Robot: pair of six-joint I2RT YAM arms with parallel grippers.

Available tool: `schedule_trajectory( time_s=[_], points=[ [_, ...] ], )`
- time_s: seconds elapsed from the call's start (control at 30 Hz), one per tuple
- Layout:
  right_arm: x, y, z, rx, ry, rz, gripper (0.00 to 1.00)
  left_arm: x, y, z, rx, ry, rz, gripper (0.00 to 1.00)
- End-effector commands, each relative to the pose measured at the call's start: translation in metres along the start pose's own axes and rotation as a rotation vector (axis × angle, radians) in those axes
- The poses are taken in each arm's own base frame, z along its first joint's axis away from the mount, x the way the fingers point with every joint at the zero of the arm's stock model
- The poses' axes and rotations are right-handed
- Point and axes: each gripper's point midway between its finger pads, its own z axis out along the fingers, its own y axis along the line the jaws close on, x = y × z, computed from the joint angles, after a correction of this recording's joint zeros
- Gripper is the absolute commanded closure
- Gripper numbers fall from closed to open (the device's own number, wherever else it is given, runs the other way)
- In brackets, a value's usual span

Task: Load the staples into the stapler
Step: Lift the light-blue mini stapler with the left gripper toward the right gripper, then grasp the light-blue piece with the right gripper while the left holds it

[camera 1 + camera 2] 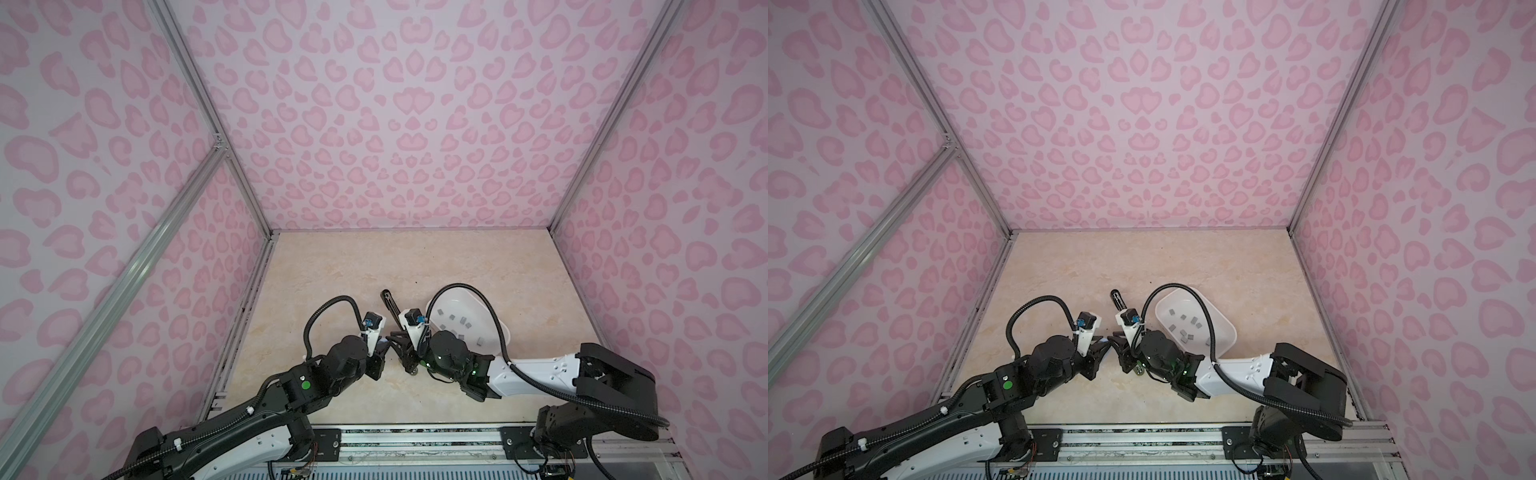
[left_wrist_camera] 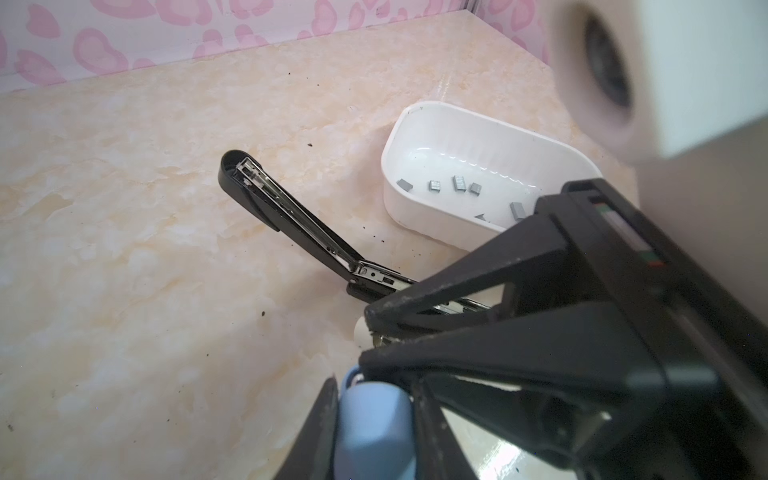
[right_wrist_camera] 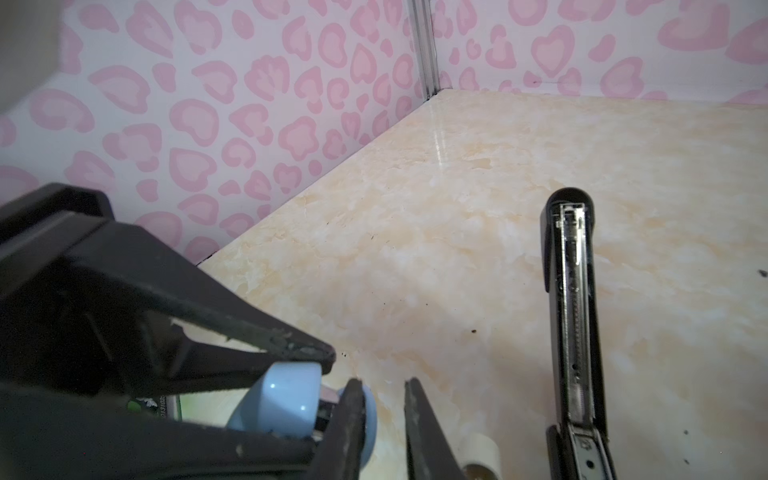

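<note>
Now, your stapler (image 1: 389, 302) lies opened flat, long axis near-to-far, lid tip pointing far and slightly left. Your left gripper (image 3: 320, 401) clamps a pale-blue object (image 3: 278, 395); the right gripper (image 3: 382, 399) stands narrowly parted.

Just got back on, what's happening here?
The left gripper is shut on a blue object at mid-table. The right gripper is beside it, jaws slightly apart and empty. The black stapler lies open nearby. The staples sit in the white tray, none visibly loaded.
</note>
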Motion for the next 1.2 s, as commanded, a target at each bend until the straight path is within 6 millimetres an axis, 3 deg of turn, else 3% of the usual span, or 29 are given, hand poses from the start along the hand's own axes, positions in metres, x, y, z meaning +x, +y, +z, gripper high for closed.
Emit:
schedule_trajectory(
  time_s=[0.0,0.2,0.47,0.7,0.87,0.97,1.17],
  points=[
    [0.017,0.003,0.003,-0.030,0.045,0.023,0.80,-0.038,-0.003,-0.011,0.014,-0.148,-0.045,0.97],
    [0.023,0.015,0.008,-0.073,0.055,0.028,0.80,-0.053,-0.003,-0.025,0.033,-0.221,-0.057,0.97],
    [0.024,0.037,0.006,-0.157,0.037,0.018,0.79,-0.054,0.003,-0.030,0.015,-0.260,-0.068,0.97],
    [0.016,0.012,-0.016,-0.130,-0.024,-0.004,0.61,-0.053,0.006,-0.039,0.017,-0.292,-0.037,0.96],
    [0.010,0.020,-0.039,-0.203,-0.063,-0.119,0.45,-0.053,0.008,-0.044,0.021,-0.314,0.002,0.96],
    [0.000,0.031,-0.052,-0.268,-0.113,-0.167,0.39,-0.052,0.000,-0.045,0.069,-0.314,0.038,0.96],
    [-0.017,0.061,-0.056,-0.410,-0.144,-0.210,0.30,-0.049,-0.041,-0.051,0.304,-0.317,0.122,0.96]
  ],
)
